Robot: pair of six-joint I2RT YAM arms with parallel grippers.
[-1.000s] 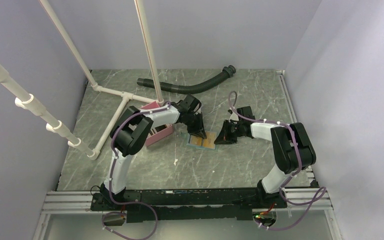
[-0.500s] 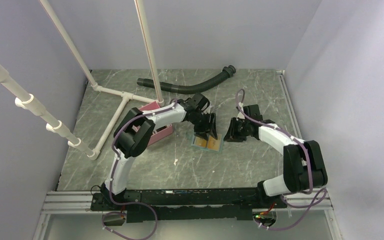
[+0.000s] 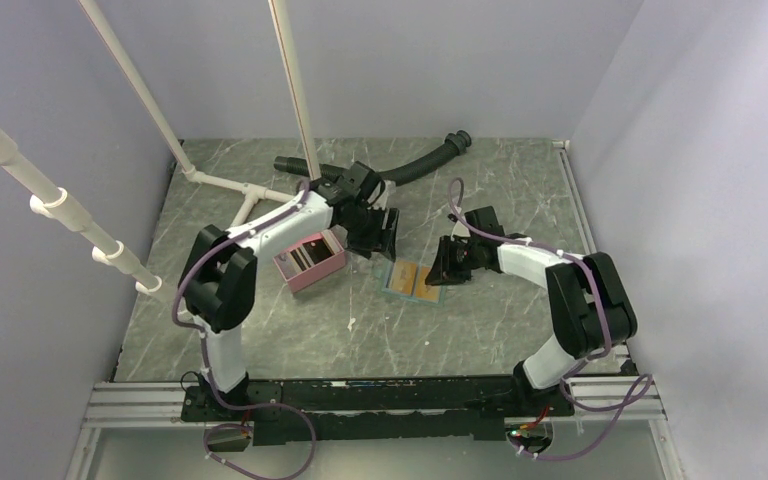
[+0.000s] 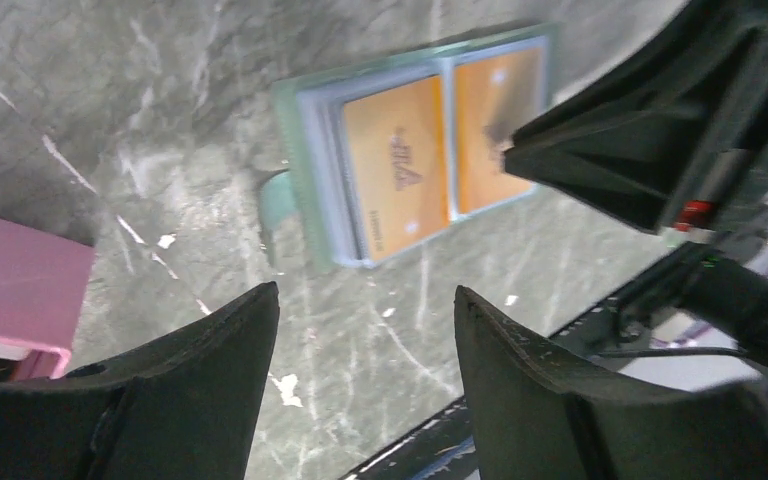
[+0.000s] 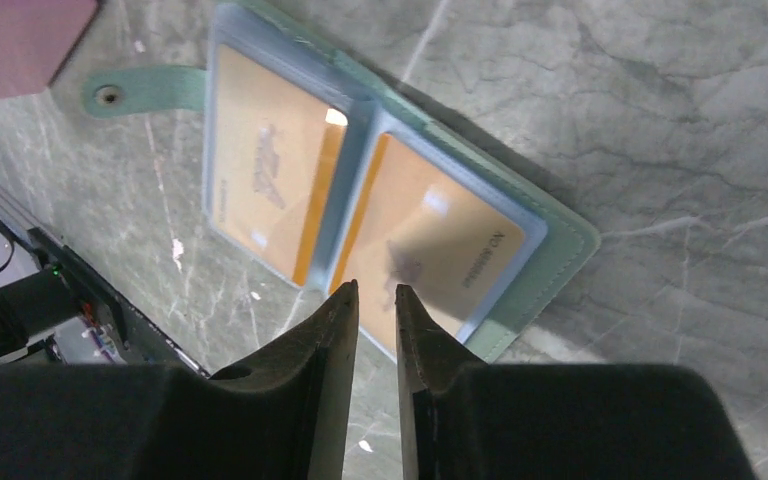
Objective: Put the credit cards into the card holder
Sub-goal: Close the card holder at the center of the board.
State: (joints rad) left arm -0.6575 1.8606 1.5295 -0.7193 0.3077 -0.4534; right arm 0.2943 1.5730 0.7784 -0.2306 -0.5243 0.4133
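Card holder (image 5: 570,235) lies open near the middle of the table (image 3: 520,190), long axis roughly along the near edge, 2 credit cards (image 5: 260,185) in its sleeves. Right gripper (image 5: 375,290), fingers narrow and empty, hovers nearer, at its right end. Left gripper (image 4: 365,295), wide and empty, hangs off its far-left corner.

Grey marbled table (image 3: 290,330), open card holder (image 3: 410,281) at centre, pink box (image 3: 310,262) nearby, black hose (image 3: 415,167), white pipes (image 3: 230,187) behind

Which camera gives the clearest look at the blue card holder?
The right wrist view: the card holder lies open and close up, with two orange cards side by side inside. The left wrist view shows it blurrier, with one side partly blocked. The top view shows it only as a tiny patch.
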